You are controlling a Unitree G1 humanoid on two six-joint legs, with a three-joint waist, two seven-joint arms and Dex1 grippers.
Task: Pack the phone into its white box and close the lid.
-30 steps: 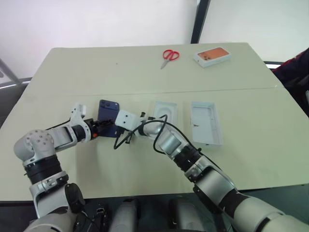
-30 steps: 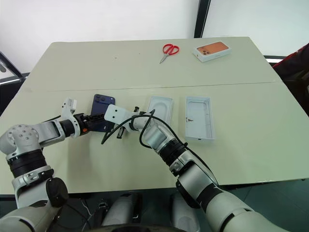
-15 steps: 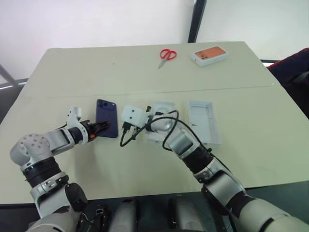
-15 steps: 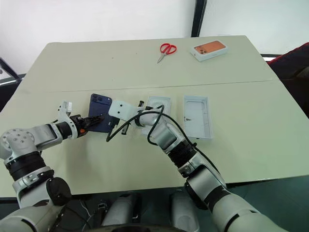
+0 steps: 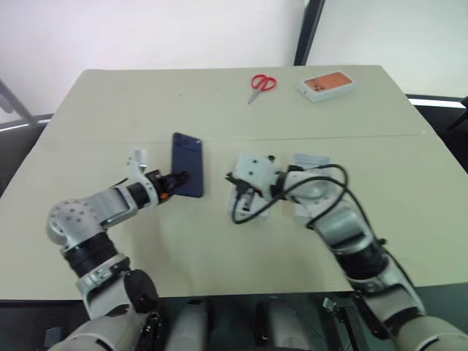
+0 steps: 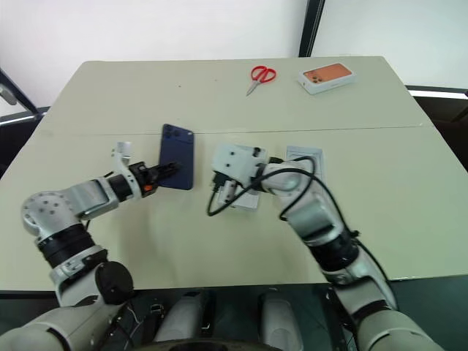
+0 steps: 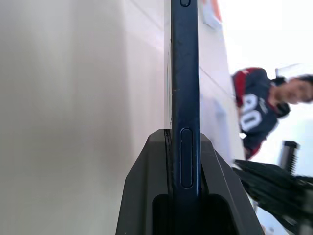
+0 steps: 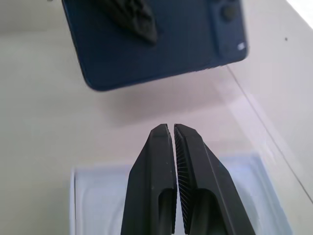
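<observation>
- Your left claw [image 5: 178,178] is clamped on the phone [image 5: 187,153] by its near end, holding it up off the desk [image 5: 110,110] so it can travel toward the trays.
- Your right claw [image 8: 174,131] has its fingers pressed together, holding nothing, and hovers above a white tray [image 8: 98,196] (box or insert, I can't tell).
- Another white tray [image 6: 307,155] lies just beyond that arm, partly hidden, so judge the target carefully.
</observation>
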